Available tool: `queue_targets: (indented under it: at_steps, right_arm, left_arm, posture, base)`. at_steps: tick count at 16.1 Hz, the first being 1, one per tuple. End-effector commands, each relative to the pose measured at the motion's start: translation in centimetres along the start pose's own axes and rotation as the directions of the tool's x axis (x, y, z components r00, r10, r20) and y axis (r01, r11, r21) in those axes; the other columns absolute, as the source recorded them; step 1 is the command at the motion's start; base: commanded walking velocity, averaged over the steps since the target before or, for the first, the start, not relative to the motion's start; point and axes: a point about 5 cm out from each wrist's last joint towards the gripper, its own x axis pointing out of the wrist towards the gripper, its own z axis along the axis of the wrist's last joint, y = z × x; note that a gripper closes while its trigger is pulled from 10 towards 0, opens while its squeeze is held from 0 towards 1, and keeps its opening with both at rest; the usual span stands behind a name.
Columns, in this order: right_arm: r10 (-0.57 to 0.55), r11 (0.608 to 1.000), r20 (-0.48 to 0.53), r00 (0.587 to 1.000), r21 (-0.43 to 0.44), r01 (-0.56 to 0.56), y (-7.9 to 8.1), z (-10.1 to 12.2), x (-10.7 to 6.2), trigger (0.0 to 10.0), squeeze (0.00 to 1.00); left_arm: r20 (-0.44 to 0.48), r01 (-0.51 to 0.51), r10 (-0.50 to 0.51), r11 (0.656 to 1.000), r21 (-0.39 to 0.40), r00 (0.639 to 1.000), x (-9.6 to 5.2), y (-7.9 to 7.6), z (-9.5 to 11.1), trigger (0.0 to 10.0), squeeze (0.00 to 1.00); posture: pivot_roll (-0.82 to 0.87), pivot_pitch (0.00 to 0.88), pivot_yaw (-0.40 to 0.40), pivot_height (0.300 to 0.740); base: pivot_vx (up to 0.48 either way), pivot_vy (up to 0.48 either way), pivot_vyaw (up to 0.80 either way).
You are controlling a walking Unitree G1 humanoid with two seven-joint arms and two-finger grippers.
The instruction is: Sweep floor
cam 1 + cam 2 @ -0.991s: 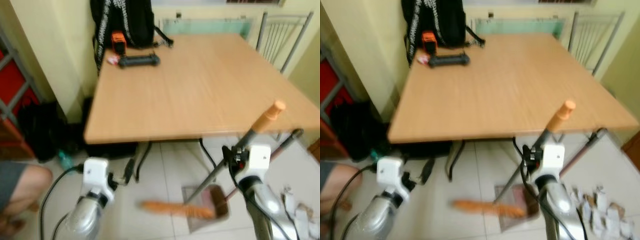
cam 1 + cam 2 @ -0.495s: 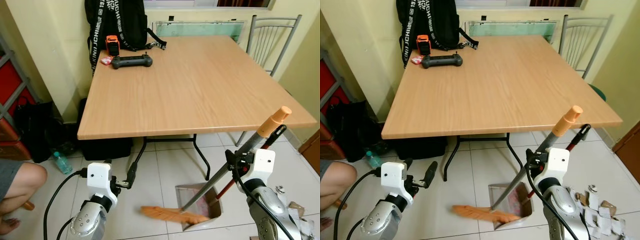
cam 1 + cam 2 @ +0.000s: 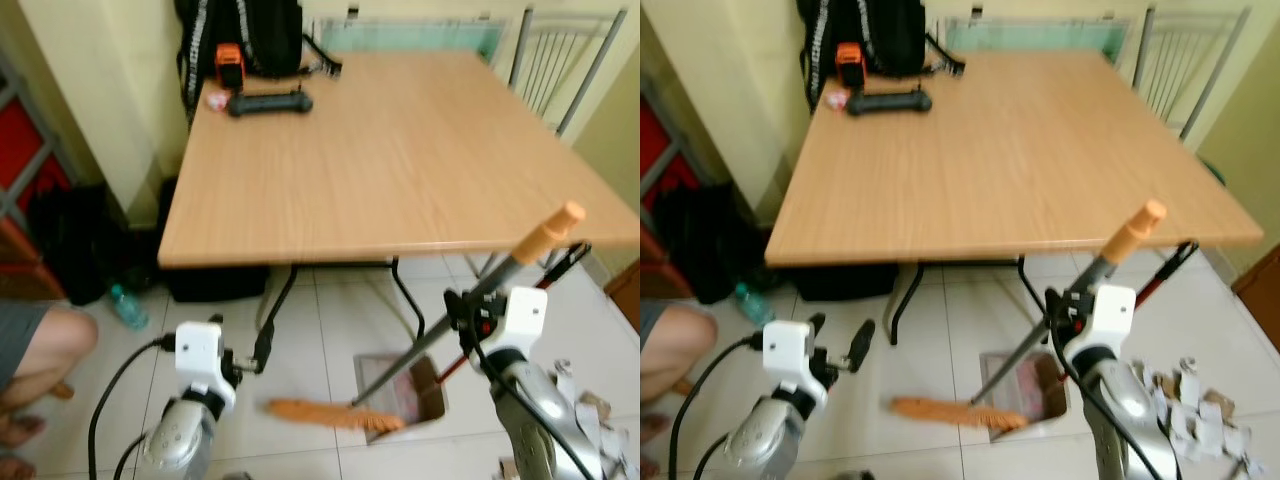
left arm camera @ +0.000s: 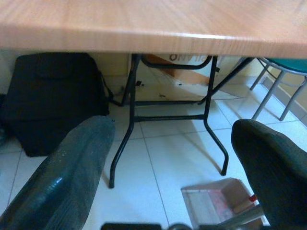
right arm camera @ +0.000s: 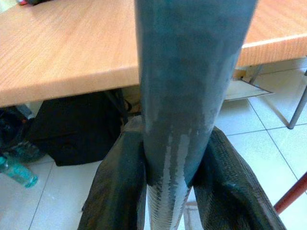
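Person's knee at 9 o'clock, left hand spread wide and empty above the floor, wooden table at 12 o'clock, orange broom bristles on tiles beside dustpan, right hand clamped around broom handle at 4 o'clock.

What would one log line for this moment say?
right gripper: shut on broom handle | bristles on floor beside dustpan | left gripper: fingers open, idle | paper scraps at right
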Motion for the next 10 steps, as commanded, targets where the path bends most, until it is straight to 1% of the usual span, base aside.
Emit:
queue_targets:
  at_steps: [1, 8, 10]
  right_arm:
    - [0.031, 1.0, 0.041, 0.999, 0.003, -0.031, 0.4, 0.94, 0.06, 0.0, 0.0]
    - [0.031, 1.0, 0.024, 0.999, 0.003, -0.031, 0.33, 0.53, -0.01, 0.0, 0.0]
    - [0.019, 1.0, 0.03, 0.999, 0.003, -0.019, 0.21, 0.55, -0.08, 0.0, 0.0]
  left_arm:
    - [-0.013, -0.003, 0.003, 1.0, 0.004, 1.0, -0.19, -0.04, -0.2, 10.0, 0.0]
    - [-0.018, -0.004, 0.004, 1.0, 0.006, 1.0, -0.19, -0.02, -0.28, 10.0, 0.0]
    - [-0.022, -0.002, 0.002, 1.0, 0.007, 1.0, -0.24, -0.06, -0.38, 10.0, 0.0]
  posture:
    - [0.05, 0.081, -0.032, 0.74]
    - [0.05, 0.081, -0.032, 0.74]
    - [0.05, 0.084, -0.028, 0.74]
  base:
    - [-0.36, 0.0, 0.0]
    - [-0.356, 0.0, 0.0]
    - [0.0, 0.0, 0.0]
